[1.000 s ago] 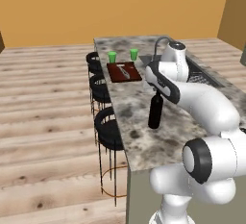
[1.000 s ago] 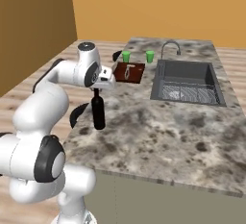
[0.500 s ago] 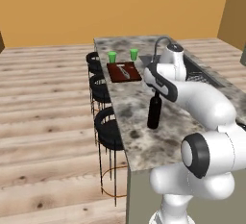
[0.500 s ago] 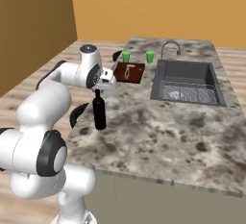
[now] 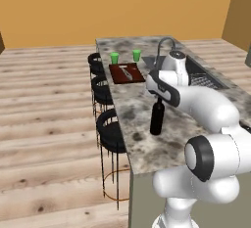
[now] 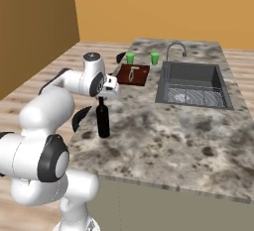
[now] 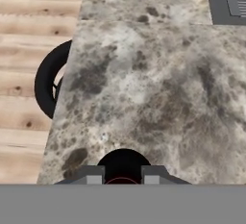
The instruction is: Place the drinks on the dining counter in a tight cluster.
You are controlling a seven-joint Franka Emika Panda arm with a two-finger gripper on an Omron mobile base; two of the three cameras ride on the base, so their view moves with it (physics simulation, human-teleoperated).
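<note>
The gripper (image 7: 123, 175) is clenched on the neck of the wine bottle (image 5: 157, 118), which hangs straight below the jaws, long axis upright, base on or just above the dining counter (image 6: 188, 141). The stool-side edge lies close beside it; beyond the jaws, bare marble runs toward the sink (image 6: 192, 83).

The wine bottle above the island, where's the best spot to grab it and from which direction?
Grip the wine bottle at its slim neck, coming straight down from above. It hangs upright just above the counter, and the neck is narrow enough for the gripper, which is shut on it there now.
</note>
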